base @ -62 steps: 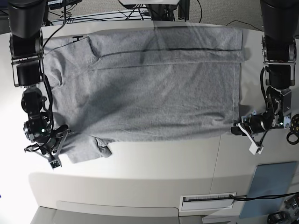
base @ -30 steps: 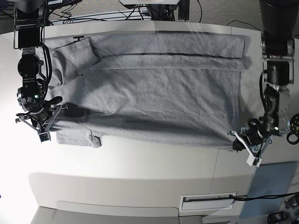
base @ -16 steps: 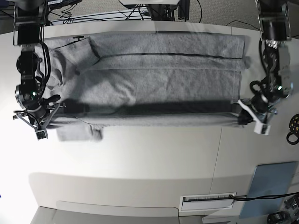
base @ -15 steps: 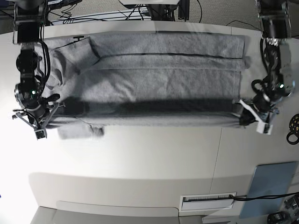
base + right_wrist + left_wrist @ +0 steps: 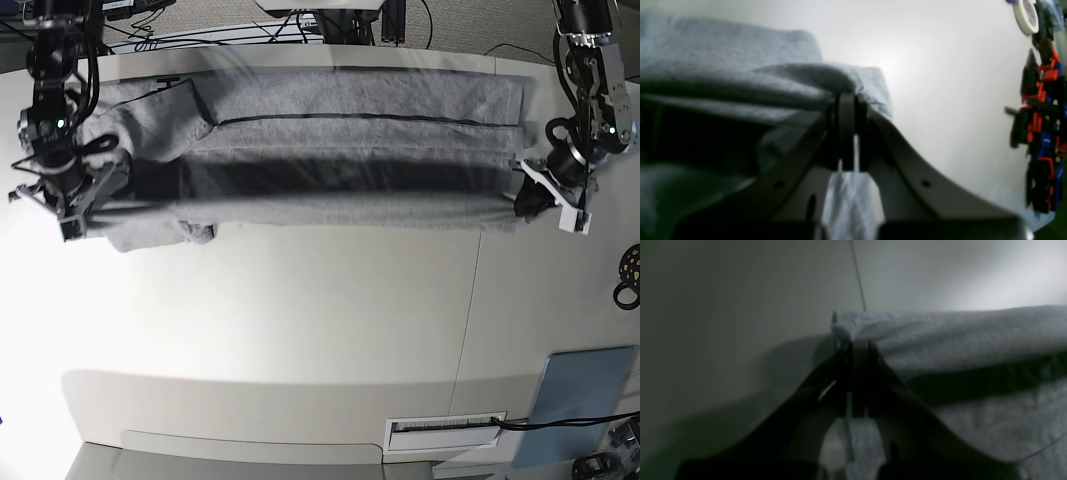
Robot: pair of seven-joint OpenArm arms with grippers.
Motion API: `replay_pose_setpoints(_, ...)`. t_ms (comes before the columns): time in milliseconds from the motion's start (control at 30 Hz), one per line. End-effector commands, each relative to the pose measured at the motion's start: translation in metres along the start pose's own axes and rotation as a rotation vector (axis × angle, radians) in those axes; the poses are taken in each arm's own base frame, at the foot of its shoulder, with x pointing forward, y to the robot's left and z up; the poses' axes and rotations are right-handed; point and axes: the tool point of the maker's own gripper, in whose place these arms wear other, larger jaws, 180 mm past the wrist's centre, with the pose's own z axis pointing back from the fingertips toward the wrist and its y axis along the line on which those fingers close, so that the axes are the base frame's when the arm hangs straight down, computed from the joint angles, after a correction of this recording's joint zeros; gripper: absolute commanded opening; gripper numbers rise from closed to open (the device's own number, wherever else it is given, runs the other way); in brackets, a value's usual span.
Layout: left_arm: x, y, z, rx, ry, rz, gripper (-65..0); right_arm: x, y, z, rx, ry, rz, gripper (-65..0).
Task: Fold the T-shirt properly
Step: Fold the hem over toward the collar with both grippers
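Base view: I had both claws, left gripper [image 5: 545, 197] and right gripper [image 5: 85, 205], clamped on the T-shirt [image 5: 350, 130] edge, mid lengthwise fold; next, carry across and lay flat.

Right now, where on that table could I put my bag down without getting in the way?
The wide bare stretch of table below the lifted T-shirt is free. The far half is crowded: left gripper and right gripper each clamp the shirt's edge there.

Both wrist views are blurred, the left one dim; glare whitens the desk [image 5: 300, 330] at the base view's left.
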Motion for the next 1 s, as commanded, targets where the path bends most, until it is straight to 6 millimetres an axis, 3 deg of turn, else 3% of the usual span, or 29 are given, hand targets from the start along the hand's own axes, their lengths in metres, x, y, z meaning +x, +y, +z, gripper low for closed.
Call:
replay_pose_setpoints(0,0.014,0.005,0.005,0.007,-0.041,-0.019,-65.0,0.007,-0.009,0.006,-0.029,-0.029,0.018,-65.0)
replay_pose_setpoints(400,-0.033,0.006,0.018,0.027,0.054,0.000,-65.0,-0.058,0.010,0.022,-0.007,0.099,0.019,-65.0)
replay_pose_setpoints(667,-0.036,0.009,0.020,0.044,0.061,0.000,-65.0,-0.084,0.017,0.031,0.003,0.155,0.025,-65.0)
replay_pose_setpoints(967,-0.037,0.009,0.020,0.045,0.065,-0.001,-65.0,-0.093,0.016,0.046,-0.034,0.166,0.057,-65.0)
